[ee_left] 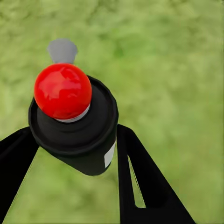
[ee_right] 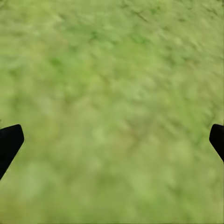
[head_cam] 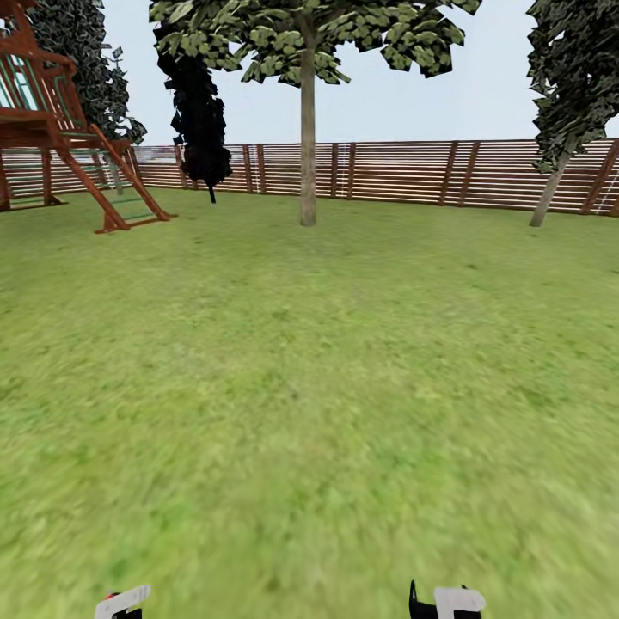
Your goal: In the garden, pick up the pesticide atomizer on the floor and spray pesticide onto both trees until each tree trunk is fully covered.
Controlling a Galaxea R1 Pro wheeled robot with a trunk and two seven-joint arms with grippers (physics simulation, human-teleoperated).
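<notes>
Currently, the left gripper (ee_left: 70,154) clamps the pesticide atomizer (ee_left: 74,126) over the lawn (head_cam: 309,387).
The left wrist view shows both fingers (ee_left: 140,182) against the dark body and its red top (ee_left: 62,91); the head view shows that top only as a red speck, probably. The right gripper (ee_right: 112,140) is spread wide, holding nothing, fingertips (ee_right: 9,142) cut off by the frame. A pale tree trunk (head_cam: 307,137) stands well ahead, before the slat fence (head_cam: 413,172).

Green lawn (head_cam: 309,387); slatted wooden fence (head_cam: 413,172)
</notes>
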